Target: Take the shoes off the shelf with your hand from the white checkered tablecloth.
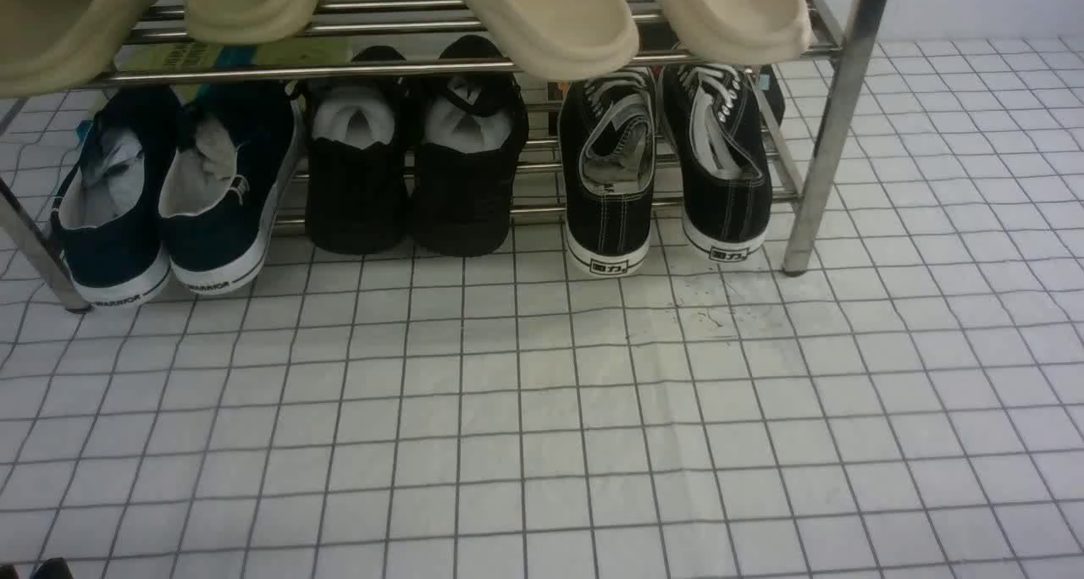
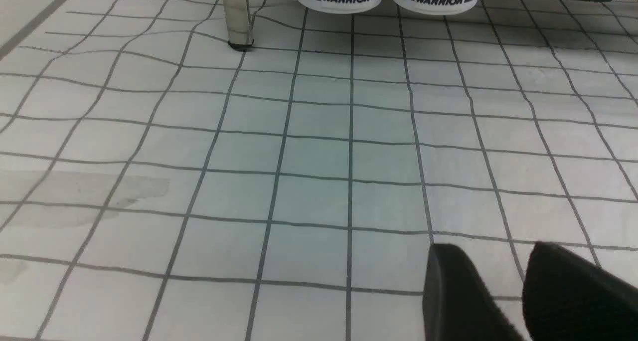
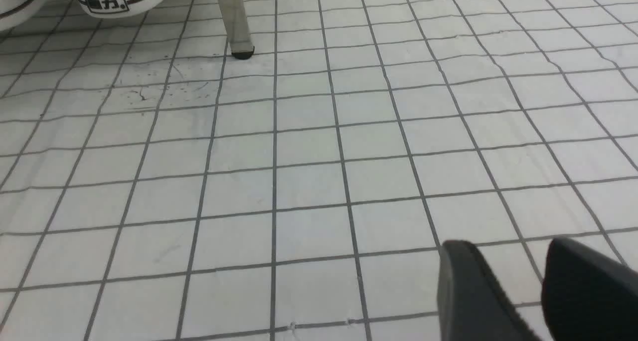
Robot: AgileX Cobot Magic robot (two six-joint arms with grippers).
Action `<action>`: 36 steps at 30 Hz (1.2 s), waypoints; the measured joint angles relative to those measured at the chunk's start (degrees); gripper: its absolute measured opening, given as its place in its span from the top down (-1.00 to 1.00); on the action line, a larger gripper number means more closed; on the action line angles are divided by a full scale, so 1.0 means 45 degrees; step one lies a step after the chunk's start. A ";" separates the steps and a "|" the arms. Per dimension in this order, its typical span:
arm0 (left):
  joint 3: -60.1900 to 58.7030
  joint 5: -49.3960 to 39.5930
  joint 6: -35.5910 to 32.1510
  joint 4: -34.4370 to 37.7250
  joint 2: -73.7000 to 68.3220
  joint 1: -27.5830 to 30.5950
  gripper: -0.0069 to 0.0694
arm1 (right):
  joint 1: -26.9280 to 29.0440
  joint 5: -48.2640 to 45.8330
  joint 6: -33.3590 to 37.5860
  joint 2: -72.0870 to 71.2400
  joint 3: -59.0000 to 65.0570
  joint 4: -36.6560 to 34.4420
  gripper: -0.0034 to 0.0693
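Front view: the shoes (image 1: 614, 206), a black canvas lace-up pair with white laces and white soles, are seen in the upper right of the frame. They are set on the bottom tier of the shelf (image 1: 834, 130), heels turned toward the camera and hanging past the front bar, just beside the right-hand post. To their left on the same tier, black shoes (image 1: 415, 181) stuffed with white paper are placed, and further left navy sneakers (image 1: 169, 215) marked WARRIOR; beige slippers (image 1: 550, 12) are laid on the tier above. The white checkered tablecloth (image 1: 542, 427) is spread across the lower frame, slightly creased, with dark specks (image 1: 711, 312) just in front of the shoes. In the left wrist view the left gripper (image 2: 493, 251) is held low over bare cloth, its fingers parted by a narrow gap with nothing between them, well apart from the navy heels. In the right wrist view the right gripper (image 3: 508, 246) is likewise released and empty above the cloth, well apart from the shoes, of which one labelled heel is seen near the post.
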State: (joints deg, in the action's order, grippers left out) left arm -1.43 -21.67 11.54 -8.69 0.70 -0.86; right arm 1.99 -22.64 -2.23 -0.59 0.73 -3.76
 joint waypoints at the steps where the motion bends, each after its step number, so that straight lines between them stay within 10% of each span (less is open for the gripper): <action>1: 0.0000 0.0000 0.0000 0.0000 0.0000 0.0000 0.19 | 0.0000 0.0000 0.0000 0.0000 0.0000 0.0000 0.25; 36: 0.0000 0.0000 0.0000 0.0000 0.0000 0.0000 0.19 | 0.0000 0.0100 -0.0548 0.0000 0.0016 -0.0679 0.25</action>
State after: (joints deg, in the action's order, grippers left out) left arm -1.43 -21.67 11.54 -8.69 0.70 -0.86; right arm 1.99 -22.18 -4.70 -0.59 0.80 -6.82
